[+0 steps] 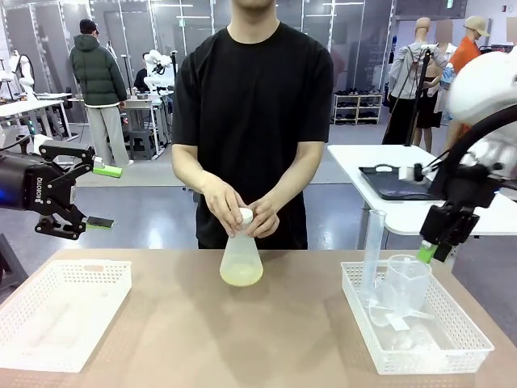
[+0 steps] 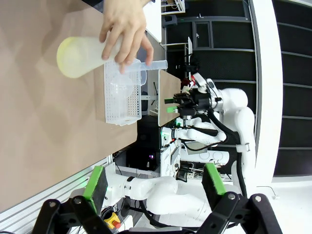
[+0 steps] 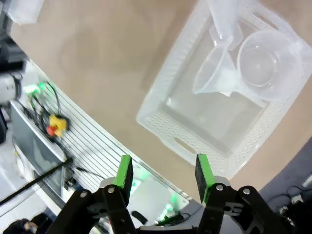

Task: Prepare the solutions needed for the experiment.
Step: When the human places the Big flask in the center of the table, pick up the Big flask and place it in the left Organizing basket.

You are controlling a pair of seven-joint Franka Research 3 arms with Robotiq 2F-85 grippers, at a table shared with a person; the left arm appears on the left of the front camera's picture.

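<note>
A whitish plastic conical flask (image 1: pixel 241 260) stands at the middle of the far table edge, and the solutions (image 1: pixel 241 277) show as a little pale yellow-green liquid in its base. The person's two hands (image 1: pixel 239 212) grip its neck and white cap (image 1: pixel 245 215). The left wrist view has the flask (image 2: pixel 80 57) lying sideways under a hand (image 2: pixel 124 29). My left gripper (image 1: pixel 103 196) hovers open off the table's left end, its pads (image 2: pixel 95 183) wide apart. Above the right basket, my right gripper (image 1: pixel 426 252) is open with nothing between its fingers (image 3: pixel 124 175).
A white basket (image 1: pixel 432 357) at the right holds a tall graduated cylinder (image 1: pixel 373 242), a clear beaker (image 1: pixel 406 279) and a funnel (image 3: pixel 214 78). Another white basket (image 1: pixel 48 323) lies at the left. Bare tabletop spreads between them. A white table stands behind on the right.
</note>
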